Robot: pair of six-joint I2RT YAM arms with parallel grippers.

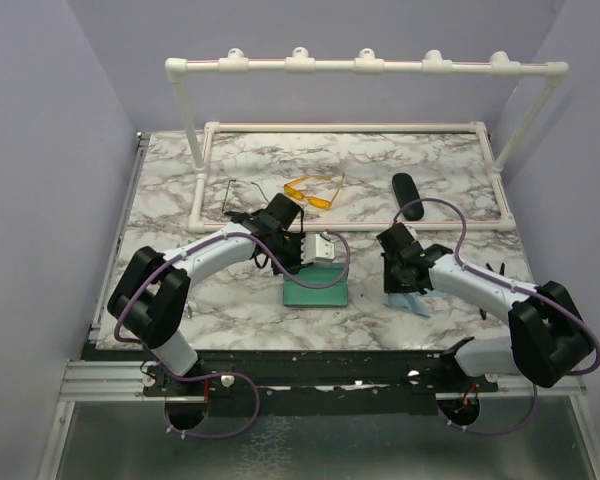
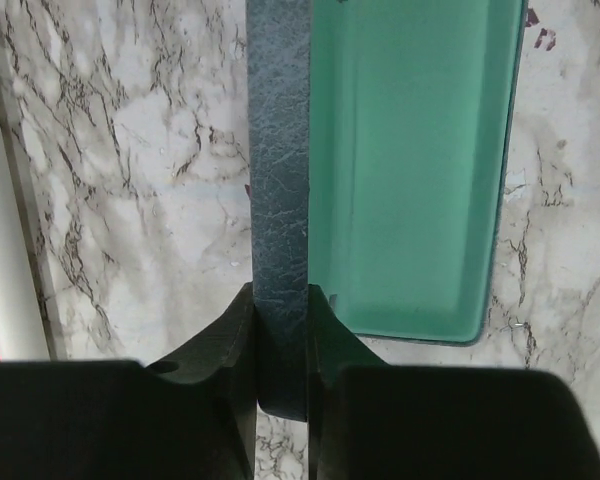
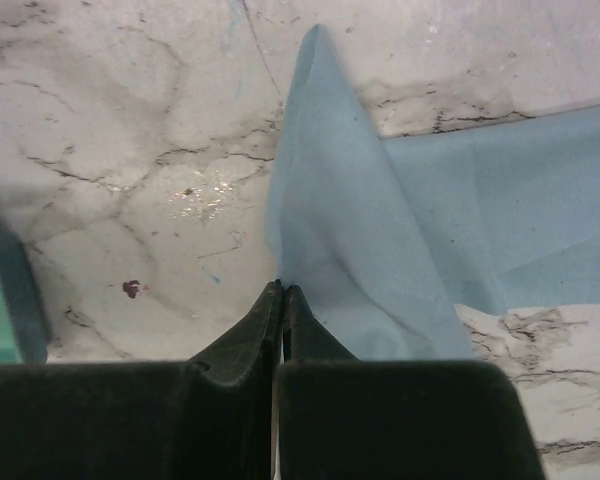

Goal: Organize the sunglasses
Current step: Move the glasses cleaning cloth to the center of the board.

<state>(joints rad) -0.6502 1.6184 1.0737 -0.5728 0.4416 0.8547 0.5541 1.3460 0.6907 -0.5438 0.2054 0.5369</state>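
The yellow-orange sunglasses [image 1: 310,190] lie on the marble table toward the back, and the thin dark wire sunglasses [image 1: 233,196] lie to their left. My left gripper [image 1: 302,262] [image 2: 280,290] is shut on the upright grey-blue lid [image 2: 280,180] of the open rectangular case, whose green inside [image 2: 410,170] [image 1: 315,293] faces up. My right gripper [image 1: 398,282] [image 3: 282,288] is shut, pinching a fold of a light blue cloth [image 3: 380,230] [image 1: 417,303] that lies on the table to the right of the case. Neither gripper touches the sunglasses.
A black oval case [image 1: 408,195] lies at the back right. A white pipe frame [image 1: 340,127] borders the back of the table and rises in an arch; one pipe [image 2: 5,220] runs along the left of the left wrist view.
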